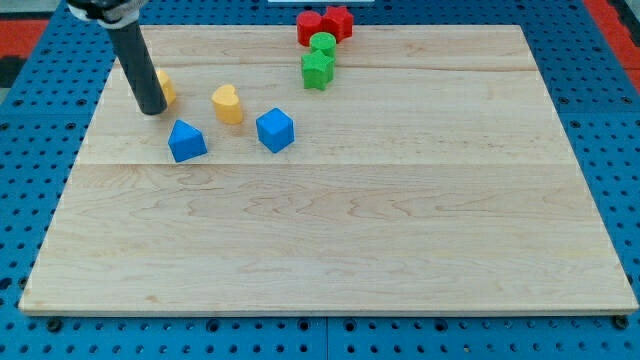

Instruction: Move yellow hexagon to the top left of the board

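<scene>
**Hexagon partway to the top-left corner, tip pressed against it**

The near half of the board (330, 250) holds no blocks. The first things met going up the board sit in its left part: a blue block (187, 141) with a peaked top, and to its right, apart from it, a blue cube (274, 130). Just beyond and between them lies a yellow heart (228, 104), touching neither.

Farther toward the left edge stands my tip (151, 110), planted on the wood. There is no gripper on this arm, so nothing is clasped or let go; the rod can only push. The yellow hexagon (165, 87) shows as a sliver on the rod's right side, mostly hidden behind it, and seems to be in contact with the rod. It lies in the upper left part of the board, short of the top-left corner.

At the far edge, near the middle, a green star (318, 69) sits with a green cylinder (322, 44) right behind it, and beyond those are a red block (310, 27) and a red star (339, 20), close together.

The step in hand looks like the push itself, well along but unfinished. The next move, as I judge it, calls for the tip to sit on the hexagon's near-right side and drive up and left; from its present spot to the hexagon's left, a push risks sliding the block off course.
</scene>
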